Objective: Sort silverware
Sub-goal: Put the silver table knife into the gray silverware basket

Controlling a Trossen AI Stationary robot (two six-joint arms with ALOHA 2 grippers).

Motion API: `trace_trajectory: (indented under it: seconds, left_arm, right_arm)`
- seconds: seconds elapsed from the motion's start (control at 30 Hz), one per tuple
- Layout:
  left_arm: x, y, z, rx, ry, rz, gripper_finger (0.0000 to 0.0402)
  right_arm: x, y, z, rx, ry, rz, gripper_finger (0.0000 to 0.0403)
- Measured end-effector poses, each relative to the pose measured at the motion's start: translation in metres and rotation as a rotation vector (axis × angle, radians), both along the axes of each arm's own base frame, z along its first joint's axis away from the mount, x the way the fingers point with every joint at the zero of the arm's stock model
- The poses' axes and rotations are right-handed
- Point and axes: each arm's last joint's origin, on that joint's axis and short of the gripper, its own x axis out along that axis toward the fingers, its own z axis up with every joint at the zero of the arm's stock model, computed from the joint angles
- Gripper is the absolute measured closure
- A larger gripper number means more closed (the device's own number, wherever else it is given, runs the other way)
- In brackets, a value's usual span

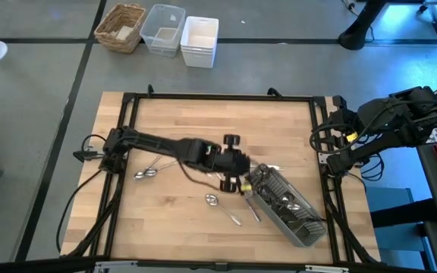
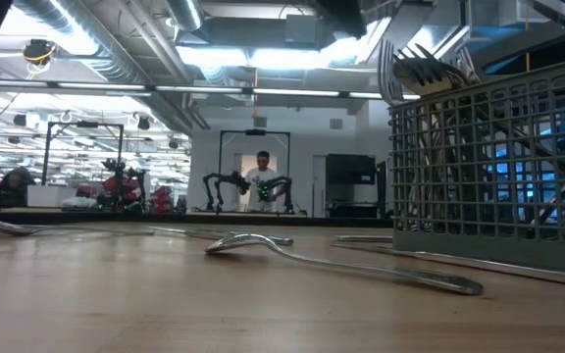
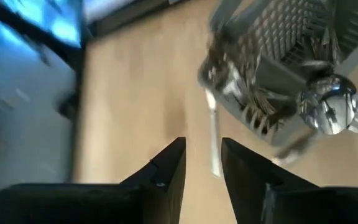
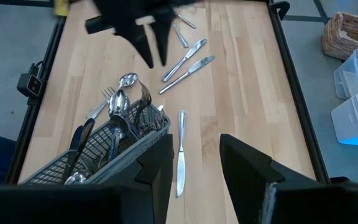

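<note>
The grey slatted caddy [image 1: 283,205] lies at the table's near right with forks and spoons [image 4: 120,109] sticking out of its open end; in the low view it is the caddy [image 2: 498,147]. My left gripper [image 1: 246,182] hovers open just left of that open end, with nothing between its fingers [image 3: 166,168]. Loose silverware rests flat on the wood: two spoons [image 1: 146,173] at the left, a spoon [image 1: 212,199] and knives [image 1: 243,212] near the caddy, a knife [image 3: 214,140] below my left gripper. My right gripper [image 4: 194,168] waits open, high at the right edge.
A black frame rail [image 1: 127,136] runs round the wooden table. Beyond the far edge stand a wicker basket [image 1: 120,26], a clear tub [image 1: 163,29] and a white tub [image 1: 199,42]. Bare wood fills the table's far half. A person [image 2: 263,181] stands far back in the room.
</note>
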Motion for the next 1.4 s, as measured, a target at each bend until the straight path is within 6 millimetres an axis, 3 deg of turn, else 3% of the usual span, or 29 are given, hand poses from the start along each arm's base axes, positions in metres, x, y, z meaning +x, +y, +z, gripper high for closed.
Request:
trace_trajectory:
  seconds: [0.17, 0.33, 0.6, 0.83, 1.1, 1.4]
  left_arm:
    - [-0.005, 0.028, -0.009, -0.281, 0.103, 0.098, 0.0305]
    - [-0.018, 0.05, -0.009, -0.404, 0.208, 0.189, 0.0305]
    - [-0.042, 0.059, -0.008, -0.436, 0.391, 0.275, 0.0305]
    - [-0.054, 0.056, 0.003, -0.423, 0.421, 0.2, 0.0305]
    - [-0.07, 0.075, 0.024, -0.392, 0.391, 0.145, 0.0305]
    - [-0.089, 0.105, 0.045, -0.443, 0.36, 0.056, 0.0305]
  right_arm:
    - [0.003, 0.001, -0.001, -0.002, 0.007, 0.0, 0.0269]
    - [0.009, 0.002, -0.002, -0.007, 0.022, 0.0, 0.0269]
    - [0.026, 0.007, -0.003, 0.084, 0.016, -0.086, 0.0269]
    - [0.058, 0.017, -0.002, 0.119, -0.048, -0.086, 0.0269]
    - [0.09, 0.026, -0.022, 0.226, 0.105, -0.268, 0.0269]
    - [0.11, 0.034, -0.044, 0.358, 0.27, -0.497, 0.0269]
